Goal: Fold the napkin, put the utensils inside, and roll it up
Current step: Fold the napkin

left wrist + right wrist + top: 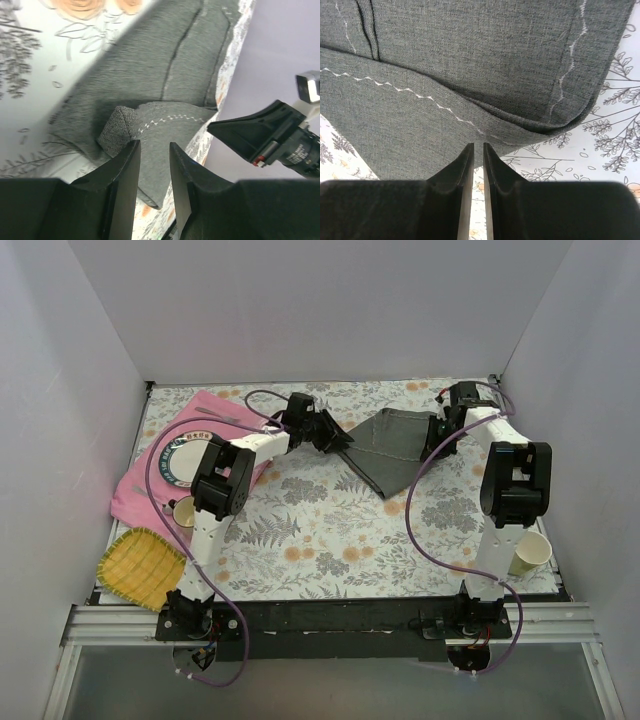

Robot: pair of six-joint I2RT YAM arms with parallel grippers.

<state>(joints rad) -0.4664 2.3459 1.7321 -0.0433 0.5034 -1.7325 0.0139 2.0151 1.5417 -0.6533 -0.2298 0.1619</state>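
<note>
So the top cam sits up high behind the arm bases [190,612], tilted down and forward, far enough back to catch the whole floral tabletop [330,530] plus the white walls [320,310] around it. The left wrist cam is way closer. It peers out past the left hand [154,146], low and tipped sideways across the napkin [165,65], and it catches the right hand [260,135] at the frame's right edge. The right wrist cam looks nearly straight down past its own fingers [462,167], super tight on the cloth. All three share the napkin, with the wrist cams at its left and right sides.
</note>
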